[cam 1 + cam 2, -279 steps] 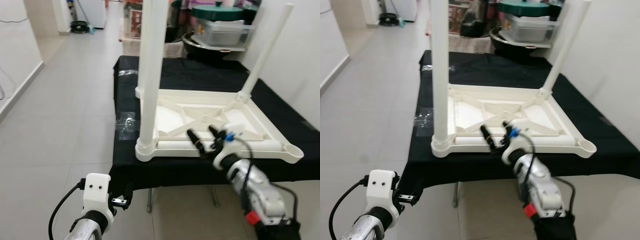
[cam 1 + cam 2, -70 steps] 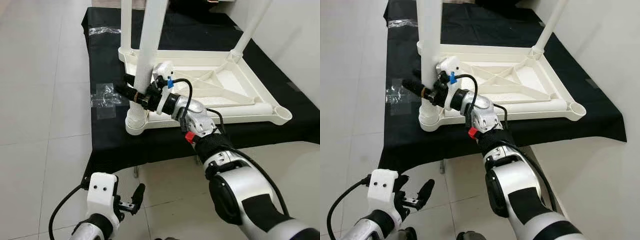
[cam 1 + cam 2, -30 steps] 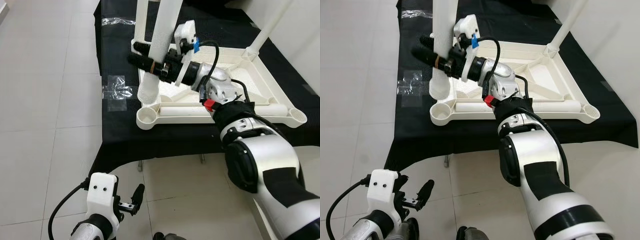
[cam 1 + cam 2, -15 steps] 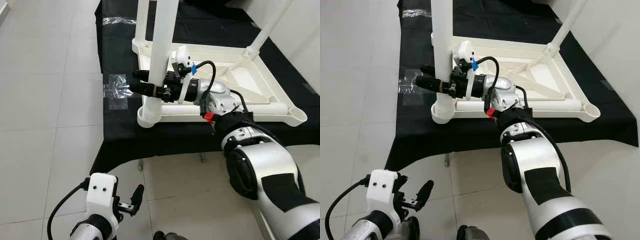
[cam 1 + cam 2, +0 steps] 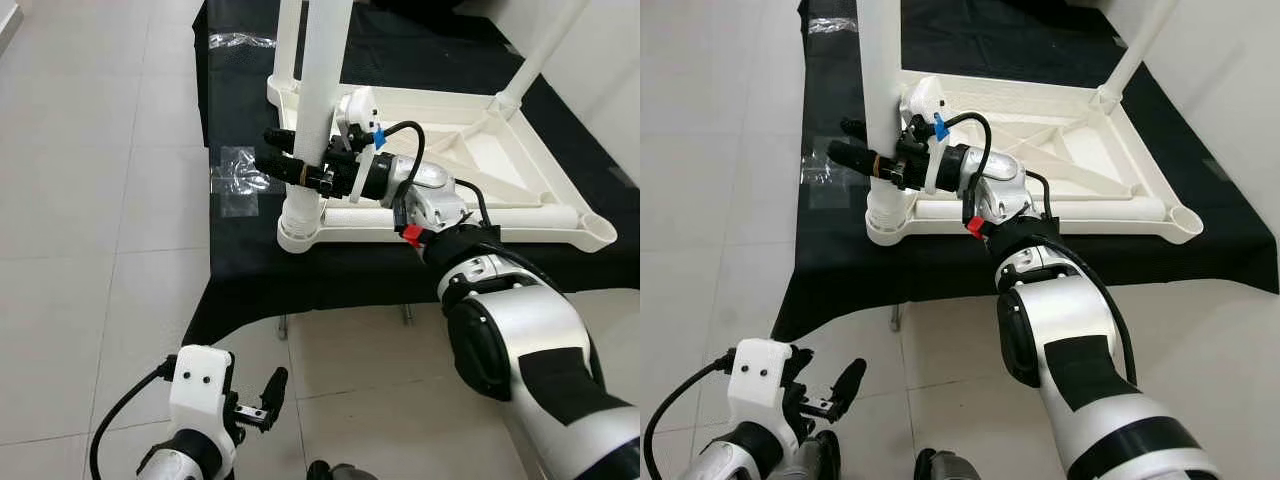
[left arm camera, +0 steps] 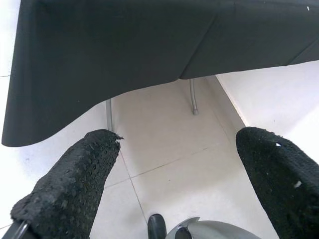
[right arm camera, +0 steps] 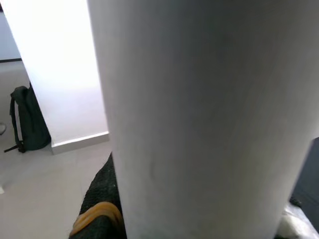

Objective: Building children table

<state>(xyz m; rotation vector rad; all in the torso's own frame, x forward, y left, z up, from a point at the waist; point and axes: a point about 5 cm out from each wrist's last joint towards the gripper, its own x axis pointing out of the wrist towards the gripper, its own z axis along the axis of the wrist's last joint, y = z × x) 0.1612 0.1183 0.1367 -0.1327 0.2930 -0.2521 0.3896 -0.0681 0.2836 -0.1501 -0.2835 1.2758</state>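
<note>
White plastic round leg (image 5: 318, 100) is clamped in the right end effector (image 5: 291, 168), standing in the upturned tabletop (image 5: 470, 160); left end effector (image 6: 174, 189) hangs spread apart

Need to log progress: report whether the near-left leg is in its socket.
In: the leg stands upright with its foot inside the corner socket; right gripper grips it. Fully seated: cannot tell.
</note>
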